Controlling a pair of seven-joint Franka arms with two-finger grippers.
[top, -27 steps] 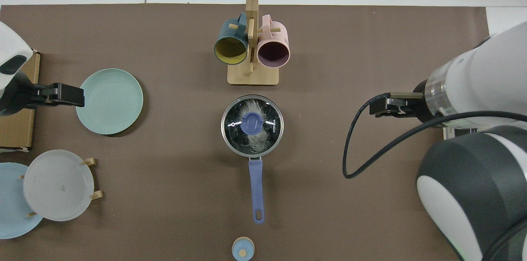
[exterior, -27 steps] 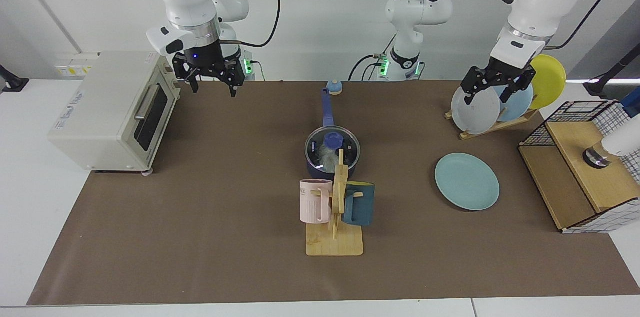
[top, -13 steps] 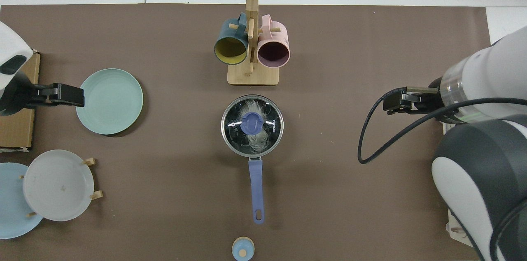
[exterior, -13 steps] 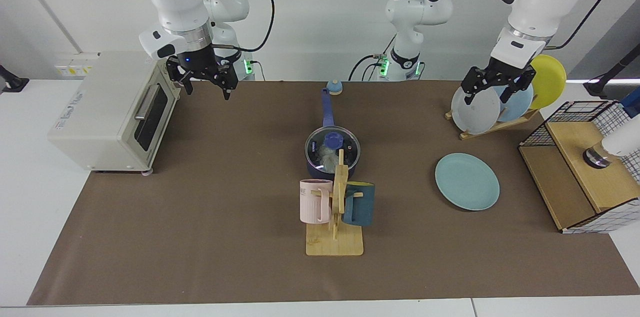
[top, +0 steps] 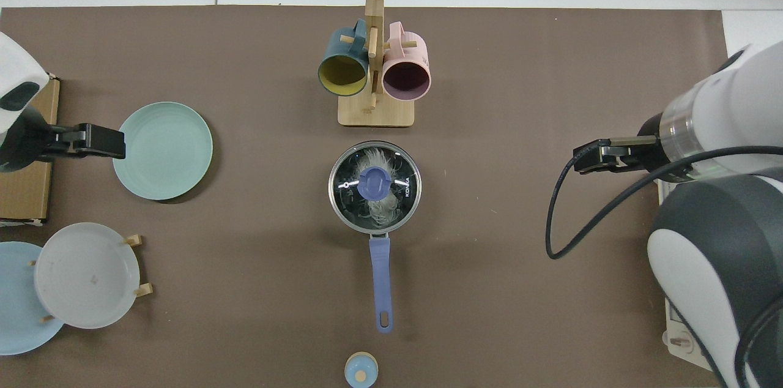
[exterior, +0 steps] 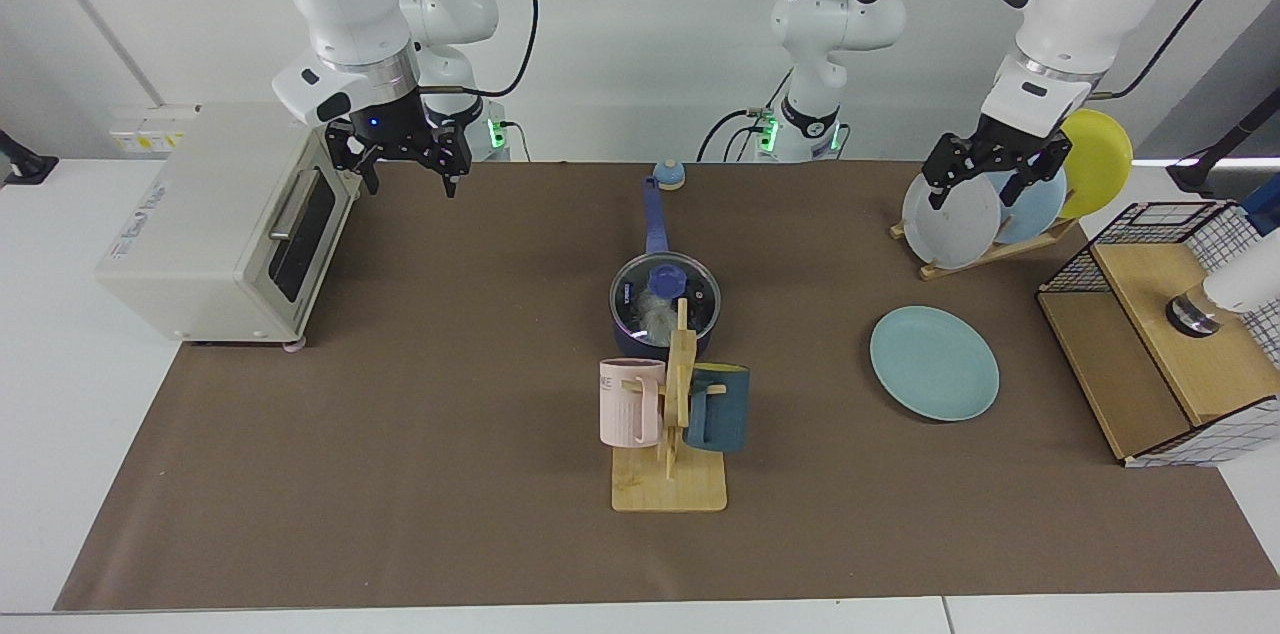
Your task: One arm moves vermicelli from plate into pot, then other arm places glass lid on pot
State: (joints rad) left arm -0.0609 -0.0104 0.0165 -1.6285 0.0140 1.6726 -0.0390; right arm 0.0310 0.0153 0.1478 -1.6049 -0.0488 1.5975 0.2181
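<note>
Vermicelli (top: 374, 207) — wispy white, seemingly tangled — under glass lid (top: 375, 187).

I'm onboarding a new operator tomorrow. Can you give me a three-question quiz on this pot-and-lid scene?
1. True or false: the glass lid sits on the pot.
2. Where is the vermicelli?
A. on the teal plate
B. inside the pot, under the lid
C. in the pink mug
3. Fill in: the right gripper hangs beside the ____, while the left gripper hangs in front of the plate rack.

Key:
1. True.
2. B. The teal plate is bare.
3. Toaster oven. Both grippers are open and hold nothing.
</note>
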